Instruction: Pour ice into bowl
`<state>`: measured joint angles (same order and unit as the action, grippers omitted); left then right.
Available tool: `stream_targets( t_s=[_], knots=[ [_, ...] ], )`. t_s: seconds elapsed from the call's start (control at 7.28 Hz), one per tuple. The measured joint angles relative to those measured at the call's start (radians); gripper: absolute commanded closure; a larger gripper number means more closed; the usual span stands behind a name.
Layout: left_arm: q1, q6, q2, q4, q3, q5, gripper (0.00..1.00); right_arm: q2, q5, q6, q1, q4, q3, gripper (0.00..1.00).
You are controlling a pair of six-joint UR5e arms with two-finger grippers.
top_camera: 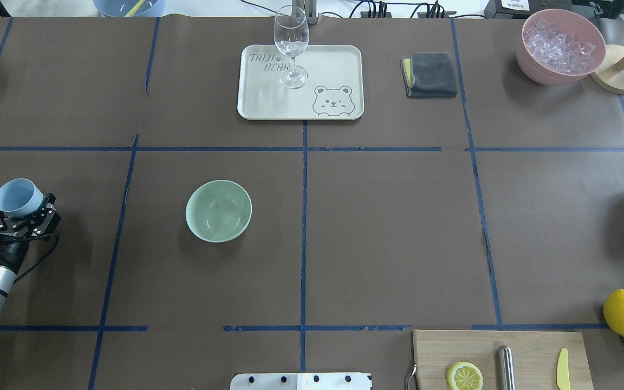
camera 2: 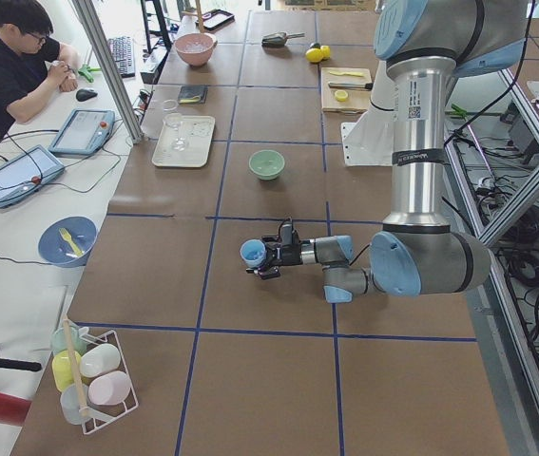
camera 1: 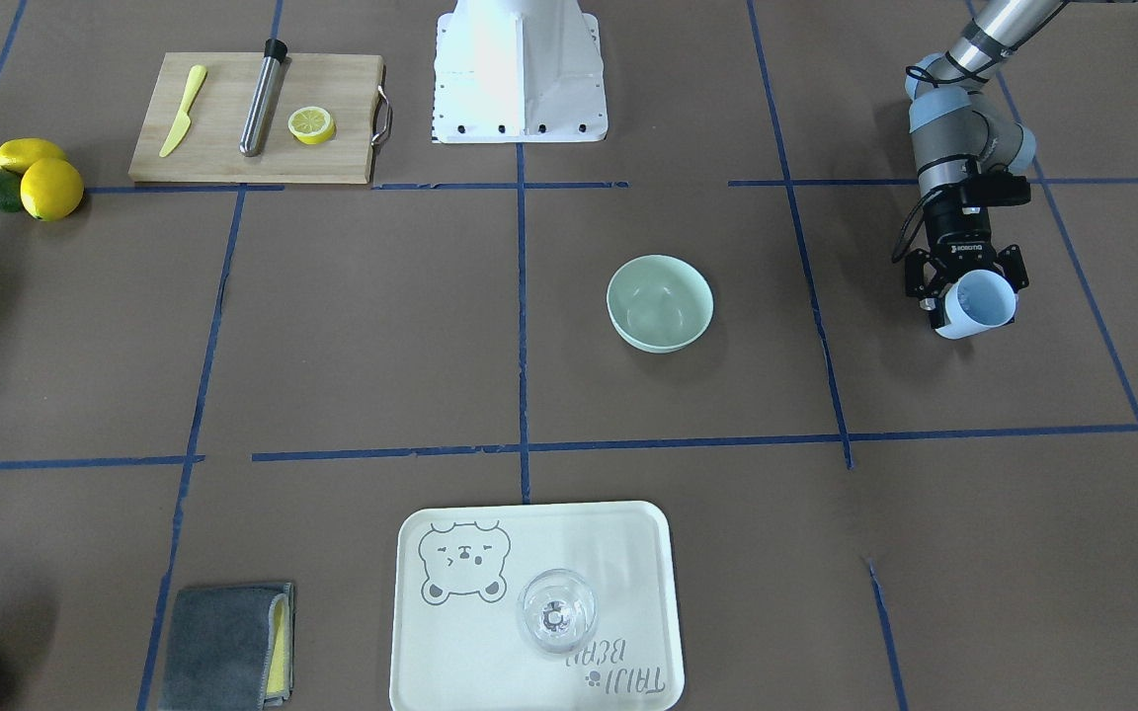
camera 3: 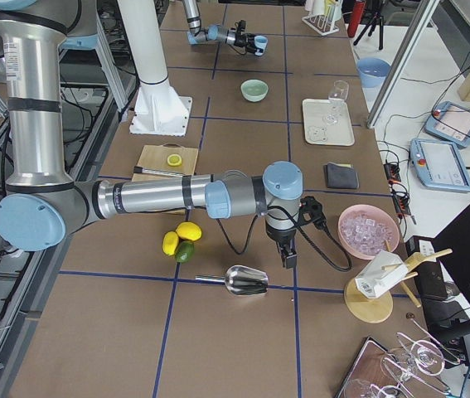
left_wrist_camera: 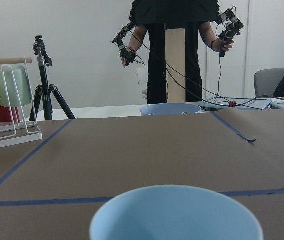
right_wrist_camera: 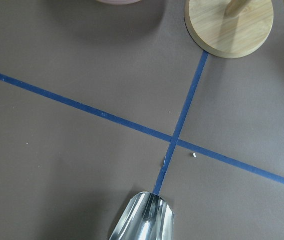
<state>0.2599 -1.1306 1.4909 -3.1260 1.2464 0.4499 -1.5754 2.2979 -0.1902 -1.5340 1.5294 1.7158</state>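
The pale mint-green bowl [camera 1: 660, 303] [top_camera: 219, 210] stands upright near the table's middle, and its floor shows only faint glints. My left gripper [camera 1: 969, 289] [top_camera: 19, 208] is open around a light blue cup [camera 1: 981, 302] [top_camera: 15, 196], upright and reached from the side well away from the bowl, near the table's end. The cup's rim [left_wrist_camera: 177, 212] fills the bottom of the left wrist view. The ice is in the pink container; I see none in the cup. My right gripper [camera 3: 287, 253] hangs over a metal scoop [camera 3: 247, 282] [right_wrist_camera: 144, 220]; open or shut, I cannot tell.
A cream tray [top_camera: 339, 59] holds a clear glass [top_camera: 291, 46]. A grey cloth [top_camera: 430, 74] and a pink container of crushed ice [top_camera: 560, 46] stand beyond. A cutting board [top_camera: 528, 346] carries a lemon slice, a metal tube and a yellow knife. Lemons [top_camera: 623, 313] lie beside it.
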Motion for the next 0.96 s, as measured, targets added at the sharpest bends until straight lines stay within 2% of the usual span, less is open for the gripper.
stream_targets(
  t_s=[0.14,0.27,0.69,0.96],
  knots=[
    [0.0,0.0,0.002,0.002,-0.002,0.005,0.85,0.001,0.0,0.0,0.0,0.0,0.0,0.0],
    [-0.001,-0.001,0.004,0.001,-0.002,0.02,1.0,0.001,0.0,0.0,0.0,0.0,0.001,0.0],
    [-0.001,0.023,0.005,-0.014,0.041,0.055,1.0,0.001,0.0,0.001,-0.002,0.0,0.001,0.0],
    [-0.002,0.206,0.007,-0.045,0.164,0.113,1.0,0.001,0.0,0.001,-0.004,0.0,0.001,0.0]
  ],
)
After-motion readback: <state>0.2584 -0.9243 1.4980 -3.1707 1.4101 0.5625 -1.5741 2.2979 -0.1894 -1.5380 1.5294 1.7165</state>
